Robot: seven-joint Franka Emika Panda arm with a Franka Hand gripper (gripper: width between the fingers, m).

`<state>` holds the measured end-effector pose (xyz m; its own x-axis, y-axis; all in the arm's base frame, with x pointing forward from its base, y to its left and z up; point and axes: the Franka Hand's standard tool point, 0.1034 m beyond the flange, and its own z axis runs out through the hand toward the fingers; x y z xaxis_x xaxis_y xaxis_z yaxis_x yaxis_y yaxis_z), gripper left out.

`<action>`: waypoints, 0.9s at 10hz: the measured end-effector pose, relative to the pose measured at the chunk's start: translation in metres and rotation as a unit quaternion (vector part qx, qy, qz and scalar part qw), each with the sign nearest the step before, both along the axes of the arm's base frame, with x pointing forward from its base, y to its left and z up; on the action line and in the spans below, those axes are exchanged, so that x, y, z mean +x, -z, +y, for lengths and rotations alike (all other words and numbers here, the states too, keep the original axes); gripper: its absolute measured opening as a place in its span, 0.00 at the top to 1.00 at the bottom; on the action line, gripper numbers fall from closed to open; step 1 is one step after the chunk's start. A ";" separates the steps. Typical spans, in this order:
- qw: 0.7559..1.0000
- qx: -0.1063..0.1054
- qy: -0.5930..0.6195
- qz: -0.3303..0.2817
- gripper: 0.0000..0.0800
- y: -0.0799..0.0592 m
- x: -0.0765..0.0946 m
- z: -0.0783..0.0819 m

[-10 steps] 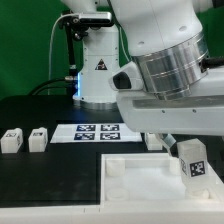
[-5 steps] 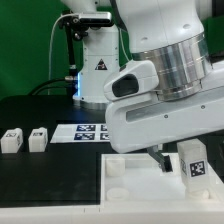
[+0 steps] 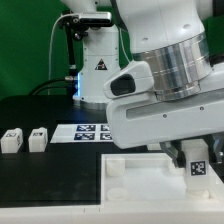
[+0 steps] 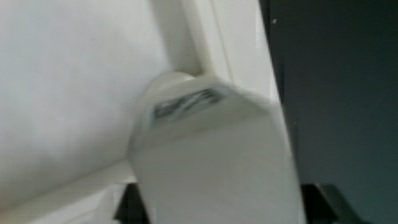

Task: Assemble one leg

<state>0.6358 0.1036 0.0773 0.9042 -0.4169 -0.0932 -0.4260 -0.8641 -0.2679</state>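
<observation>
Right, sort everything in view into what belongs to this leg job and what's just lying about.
In the job:
held leg
end effector gripping it
white panel

Lying about:
loose leg at the exterior view's left
second loose leg beside it
marker board

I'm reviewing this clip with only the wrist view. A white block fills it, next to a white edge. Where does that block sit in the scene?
Observer: In the exterior view the leg, its tag facing the camera, is at the corner of the panel on the exterior view's right.
Operator: Any other legs around?
Observer: Two more legs lie on the black table at the exterior view's left.
Operator: Anything else on the table?
Observer: The marker board lies flat just to the exterior view's right of those legs.
</observation>
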 end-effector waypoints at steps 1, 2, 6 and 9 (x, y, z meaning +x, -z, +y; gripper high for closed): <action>0.999 0.001 0.042 0.014 0.62 0.000 -0.001 -0.001; 0.997 0.002 0.070 0.022 0.62 0.000 -0.001 -0.001; 0.935 0.041 0.336 0.105 0.62 0.004 -0.002 -0.010; 0.854 0.066 0.491 0.161 0.62 0.005 -0.006 -0.012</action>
